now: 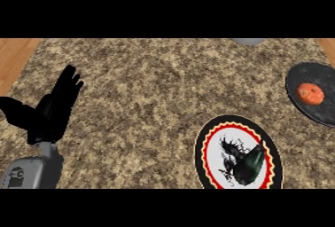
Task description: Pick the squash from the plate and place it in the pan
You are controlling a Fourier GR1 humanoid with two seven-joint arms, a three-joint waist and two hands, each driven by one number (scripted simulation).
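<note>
Dark green squash (251, 163) lay on the patterned plate (208, 133), apart from the pan (302, 77). Left hand (56, 108) rested released, fingers straight; right hand unseen.

Landmark: round white plate with red-and-black scalloped rim (200, 153), on the near right part of the speckled stone counter (150, 88). On the plate, toward its right near side: dark green elongated squash (251, 162), lying tilted. Behind and right of the plate, apart from it, at the counter's right edge: round dark metal pan (322, 114). In the pan: round orange-red fruit (310, 92). Far behind the plate, at the counter's back edge: grey rounded object (248, 41). Well left of the plate: black left hand (56, 108), fingers up.
</note>
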